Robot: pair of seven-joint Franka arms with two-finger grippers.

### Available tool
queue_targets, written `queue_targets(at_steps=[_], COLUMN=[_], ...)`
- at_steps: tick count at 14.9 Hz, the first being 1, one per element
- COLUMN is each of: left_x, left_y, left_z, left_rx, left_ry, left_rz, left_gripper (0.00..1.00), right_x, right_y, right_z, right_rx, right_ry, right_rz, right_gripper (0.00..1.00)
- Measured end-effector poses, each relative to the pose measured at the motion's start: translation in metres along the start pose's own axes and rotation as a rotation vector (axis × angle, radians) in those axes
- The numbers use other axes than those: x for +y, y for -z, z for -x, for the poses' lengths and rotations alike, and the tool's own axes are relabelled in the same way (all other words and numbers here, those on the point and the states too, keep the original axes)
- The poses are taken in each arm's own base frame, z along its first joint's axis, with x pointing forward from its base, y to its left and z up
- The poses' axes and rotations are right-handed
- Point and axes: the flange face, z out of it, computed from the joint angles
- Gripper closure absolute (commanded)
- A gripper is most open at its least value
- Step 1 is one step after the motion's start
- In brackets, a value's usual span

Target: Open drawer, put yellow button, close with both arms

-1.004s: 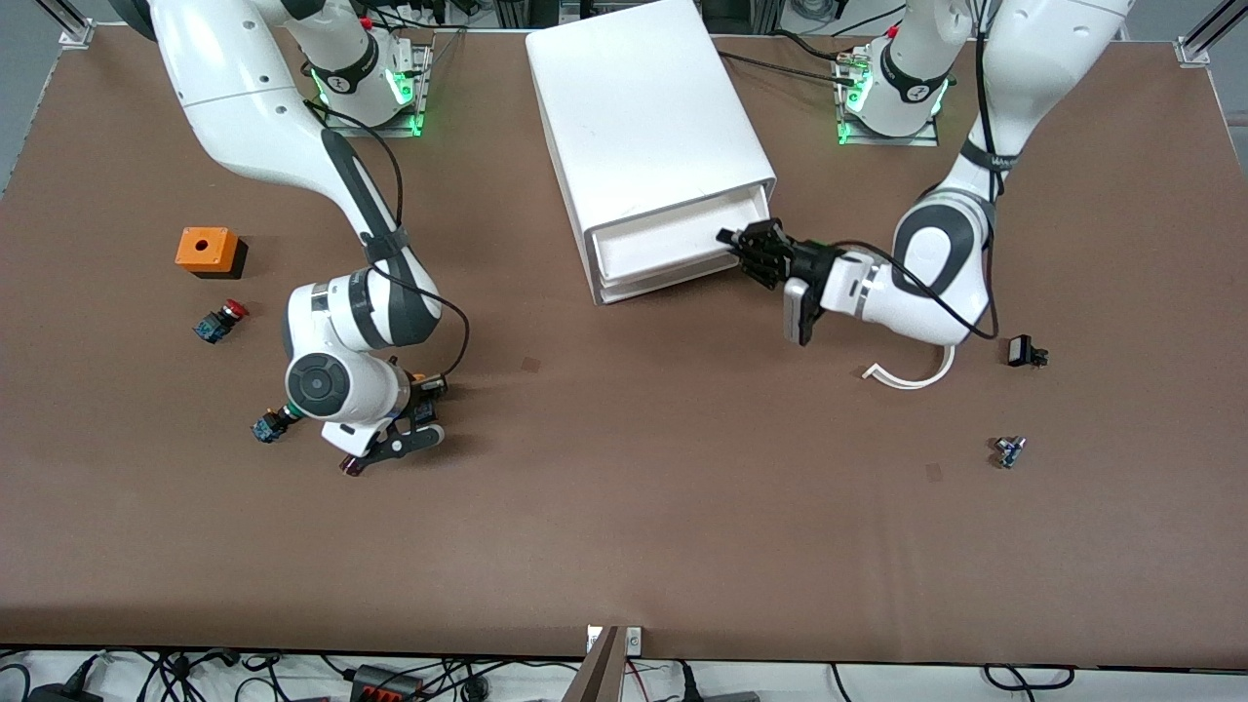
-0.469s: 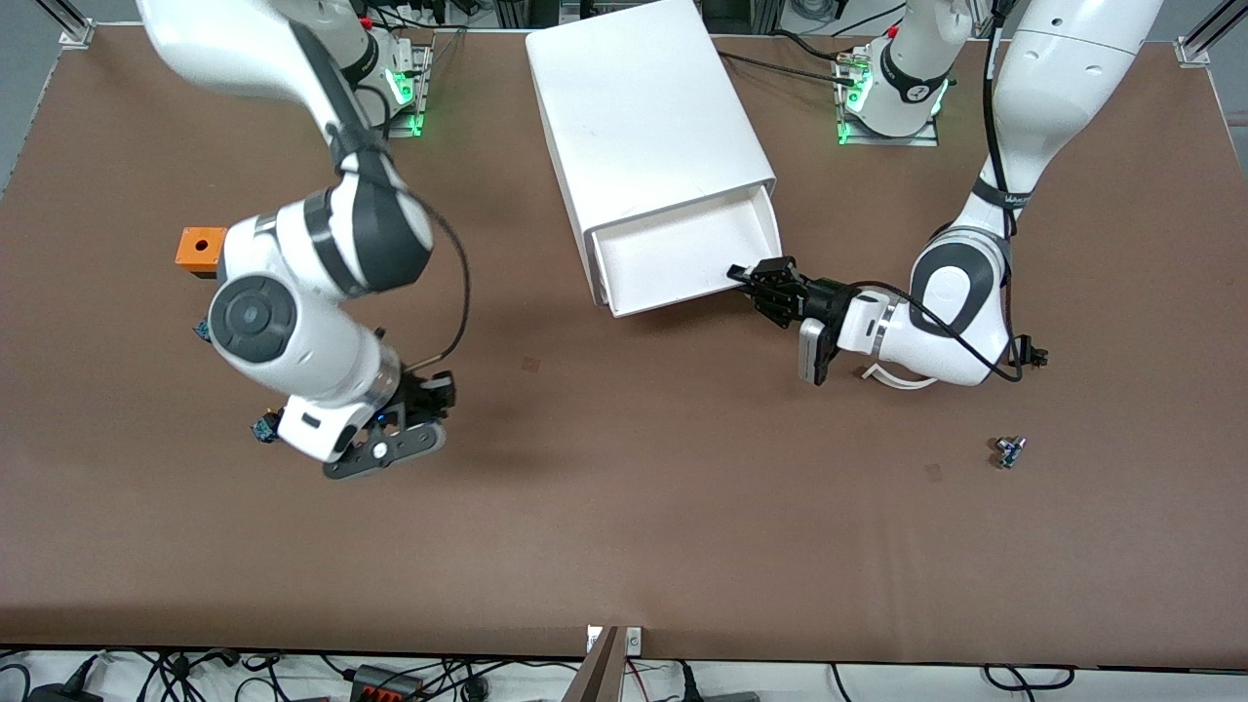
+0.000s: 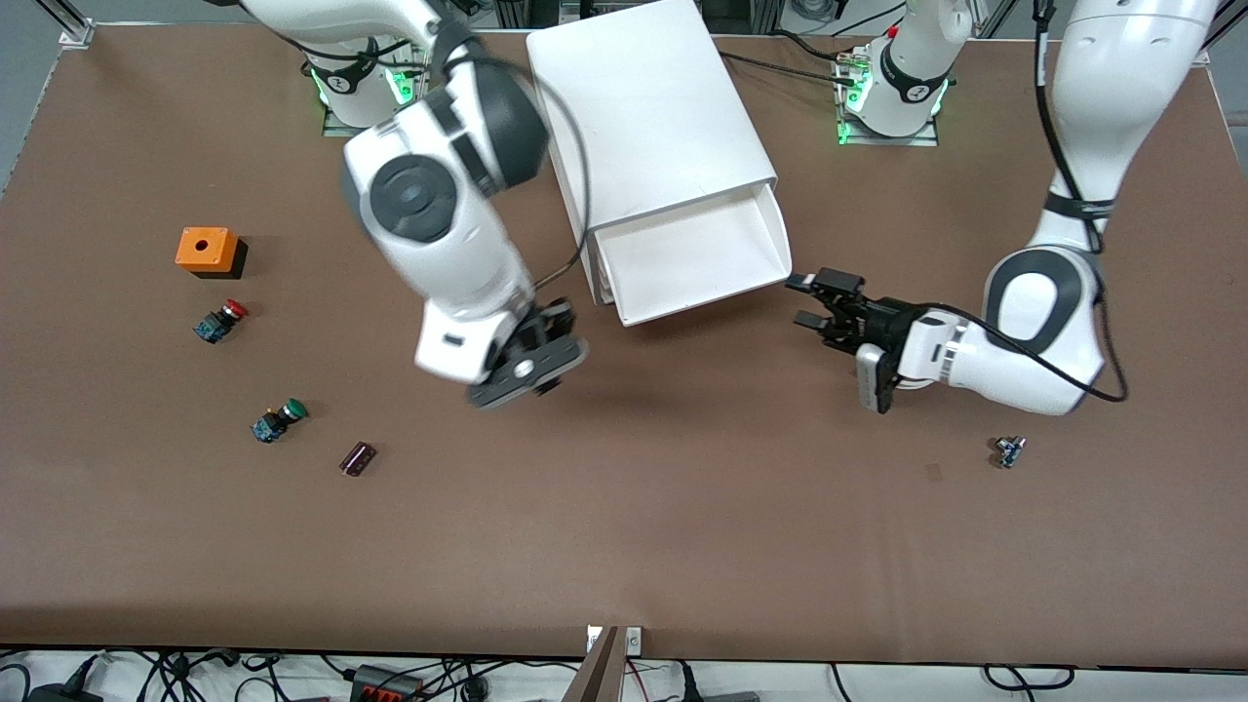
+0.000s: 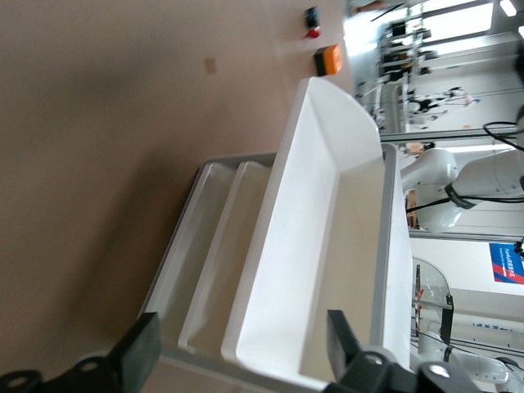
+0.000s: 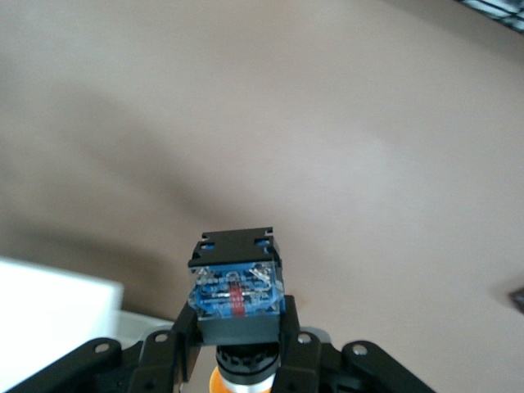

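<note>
Drawer (image 3: 697, 258) open, yellow button (image 5: 236, 296) in right gripper (image 5: 236, 344), no legible labels

My right gripper (image 5: 237, 344) is pinching the yellow button (image 5: 236, 304), blue-black body showing. The white drawer (image 3: 697, 255) is standing pulled out, its top open

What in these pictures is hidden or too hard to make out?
- Yellow button: front view, the right gripper and its wrist cover it; in the right wrist view its cap is cut off by the picture's edge.
- Two lower drawers: front view, covered by the open drawer.
- Small part near the left arm: too small to name.
- Left gripper: fingers cut off in the left wrist view.
</note>
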Motion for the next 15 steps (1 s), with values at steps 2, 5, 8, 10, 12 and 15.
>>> queue_targets(at_steps=[2,5,8,10,12,15], left_x=[0.011,0.029,0.053,0.072,0.09,0.123], left_y=[0.013,0.028,0.046,0.058,0.075,0.106], left_z=[0.0,0.006,0.012,0.013,0.013,0.018], left_rx=[-0.055,-0.12,-0.159,-0.181,-0.182,-0.202], left_ry=[0.092,0.222,0.345,0.395,0.408,0.418], left_rz=[-0.071,-0.22,-0.42,-0.585,-0.732,-0.867], left_gripper=[0.0,0.0,0.0,0.0,0.0,0.0], right_x=[-0.053,-0.119,-0.159,-0.175,-0.187,-0.196], right_y=[0.004,0.012,0.012,0.001,-0.022,-0.048], right_z=[0.007,0.02,0.032,0.036,0.038,0.039], right_rx=[0.008,0.026,0.03,0.016,-0.006,-0.032], right_ry=[0.019,0.028,0.025,0.015,-0.011,-0.049], right_rz=[-0.009,-0.023,-0.033,-0.032,-0.033,-0.032], right_gripper=[1.0,1.0,1.0,1.0,1.0,1.0])
